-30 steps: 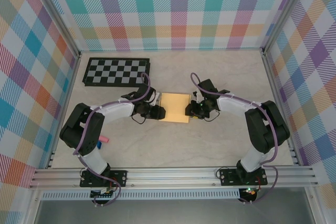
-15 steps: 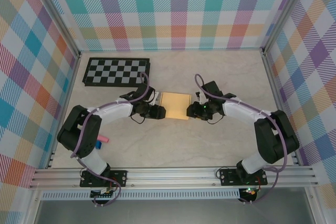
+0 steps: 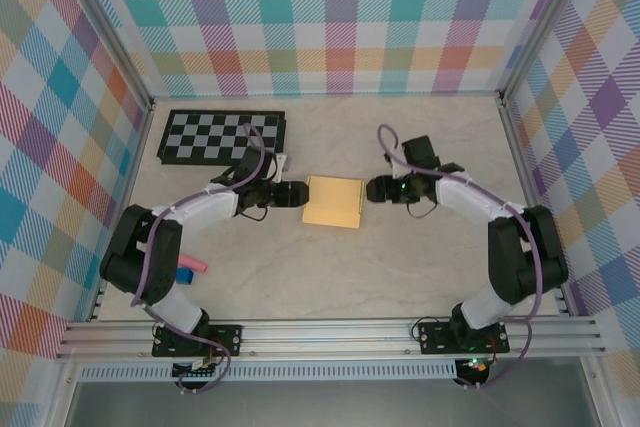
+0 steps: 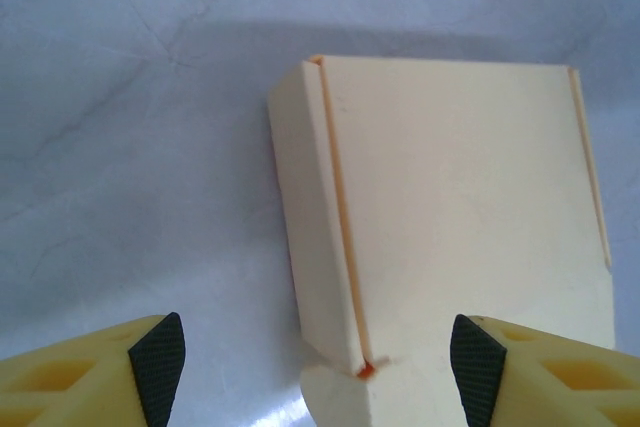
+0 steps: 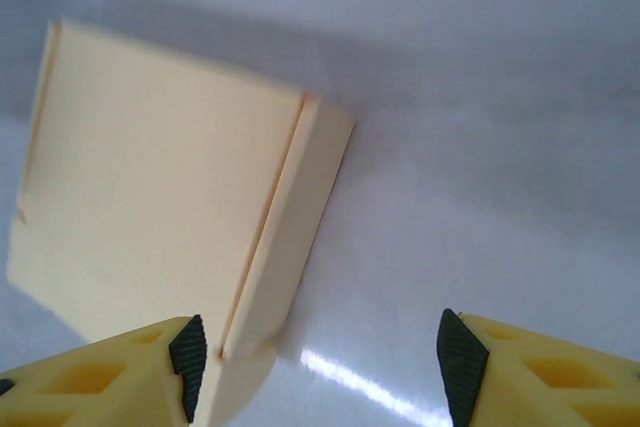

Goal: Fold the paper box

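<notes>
Top external shows the paper box lying flat on the bench, between the left tool and right tool, both spread open, holding nothing. Thin card (light, easily creased, likely slick) seems best pinched along a folded side edge. No print is legible.

The paper box in the middle is thin card, smooth and not shiny. The table around it looks like pale stone, smooth and a bit shiny. At the bottom, the left gripper is yellow plastic with black ribbed pads.
</notes>
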Available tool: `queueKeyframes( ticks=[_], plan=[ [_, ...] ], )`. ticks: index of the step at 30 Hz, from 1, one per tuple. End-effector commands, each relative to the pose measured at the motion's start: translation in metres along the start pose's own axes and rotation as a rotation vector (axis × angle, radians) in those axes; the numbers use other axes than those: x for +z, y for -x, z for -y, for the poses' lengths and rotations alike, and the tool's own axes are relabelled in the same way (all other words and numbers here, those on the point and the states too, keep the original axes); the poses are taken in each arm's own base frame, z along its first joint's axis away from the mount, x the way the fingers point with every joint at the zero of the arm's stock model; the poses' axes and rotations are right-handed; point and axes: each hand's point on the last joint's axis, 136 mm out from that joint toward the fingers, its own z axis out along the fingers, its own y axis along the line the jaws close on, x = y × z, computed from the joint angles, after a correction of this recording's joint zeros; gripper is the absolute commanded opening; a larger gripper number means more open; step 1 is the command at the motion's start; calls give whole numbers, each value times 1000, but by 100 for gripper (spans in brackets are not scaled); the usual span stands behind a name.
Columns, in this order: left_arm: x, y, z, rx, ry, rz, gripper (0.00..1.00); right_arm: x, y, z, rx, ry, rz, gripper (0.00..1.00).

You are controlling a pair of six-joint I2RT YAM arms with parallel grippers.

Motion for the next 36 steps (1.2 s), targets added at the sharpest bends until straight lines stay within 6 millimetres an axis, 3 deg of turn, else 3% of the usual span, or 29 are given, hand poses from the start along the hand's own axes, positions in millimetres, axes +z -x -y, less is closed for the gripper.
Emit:
queueKeyframes(
  ticks=[1,3,8,13,26,30,36],
  plan=[
    [14,17,12,-29,-87,35,73,16,7,-29,130,215,-52,67],
    [20,19,13,-35,-105,42,74,25,9,-34,148,269,-68,69],
    [37,11,8,-63,-119,12,74,56,5,-22,228,265,-158,69],
    [34,10,17,-102,-180,27,74,67,-2,-35,308,393,-216,66],
    [12,16,42,-186,-297,46,69,48,6,-69,425,629,-222,66],
    [-1,21,50,-202,-316,54,69,42,7,-71,455,636,-219,66],
    [-30,10,63,-248,-354,45,69,25,-3,-80,477,637,-236,67]
  ],
)
